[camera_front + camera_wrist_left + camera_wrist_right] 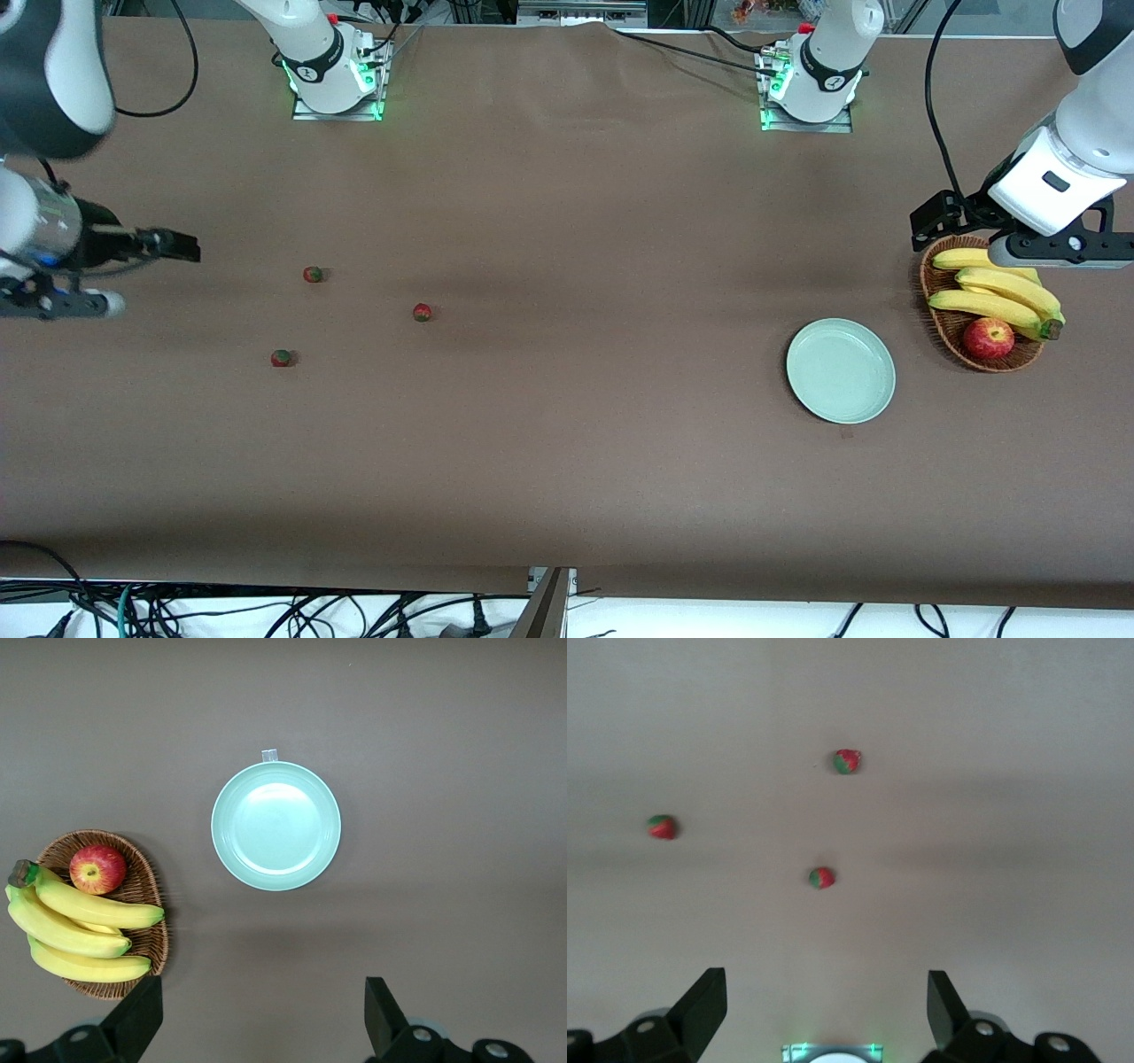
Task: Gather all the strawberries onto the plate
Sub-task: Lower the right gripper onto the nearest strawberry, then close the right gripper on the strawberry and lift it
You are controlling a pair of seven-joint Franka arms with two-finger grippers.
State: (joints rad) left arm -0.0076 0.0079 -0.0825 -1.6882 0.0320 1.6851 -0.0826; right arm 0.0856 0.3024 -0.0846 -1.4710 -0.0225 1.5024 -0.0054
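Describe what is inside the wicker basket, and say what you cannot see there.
The basket holds a bunch of bananas and a red apple. The fruit covers part of the basket's bottom, so anything beneath it is hidden.

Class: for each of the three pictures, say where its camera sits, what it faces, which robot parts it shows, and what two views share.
Front: high across the table, facing both bases; shows three strawberries, plate, basket, both arms.
Left wrist: looks down on the plate and basket; open left claw shows.
Right wrist: looks down on the strawberries; open right claw shows.
Shared: plate, front and left wrist.
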